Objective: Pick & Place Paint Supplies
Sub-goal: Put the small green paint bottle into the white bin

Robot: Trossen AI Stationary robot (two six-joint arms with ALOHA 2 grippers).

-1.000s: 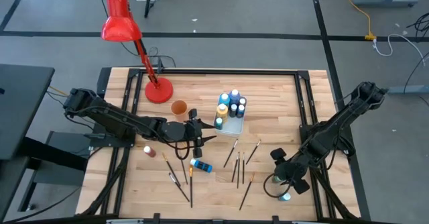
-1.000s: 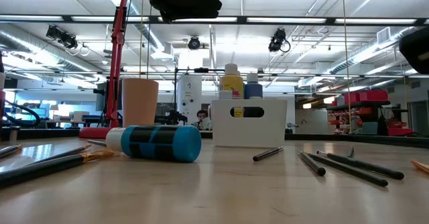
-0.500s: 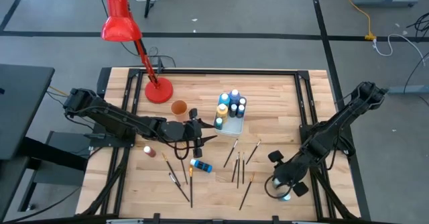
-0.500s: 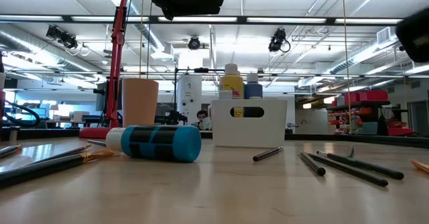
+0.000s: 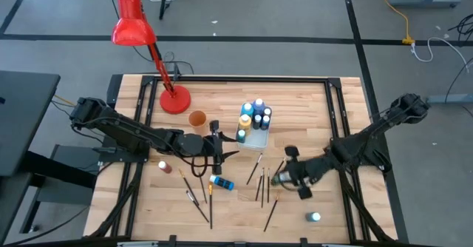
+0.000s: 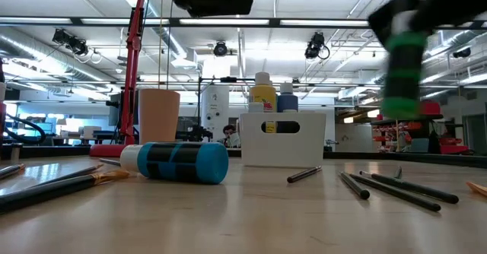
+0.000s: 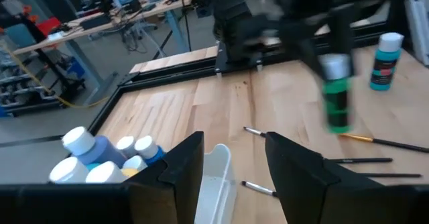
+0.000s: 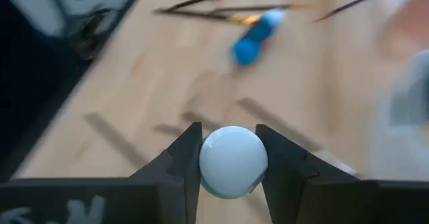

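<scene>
The right gripper (image 5: 283, 175) holds a green paint bottle (image 6: 401, 75) by its white cap, lifted clear of the bench (image 5: 310, 106) above the scattered brushes (image 5: 261, 182). The left gripper (image 5: 222, 155) hangs with its jaws apart and empty, just beside the white bin (image 5: 257, 137) that carries several bottles. A blue bottle (image 5: 221, 182) lies on its side near the bench's middle, another small bottle (image 5: 315, 217) stands near the front edge, and a red desk lamp (image 5: 134, 25) leans over the far corner.
</scene>
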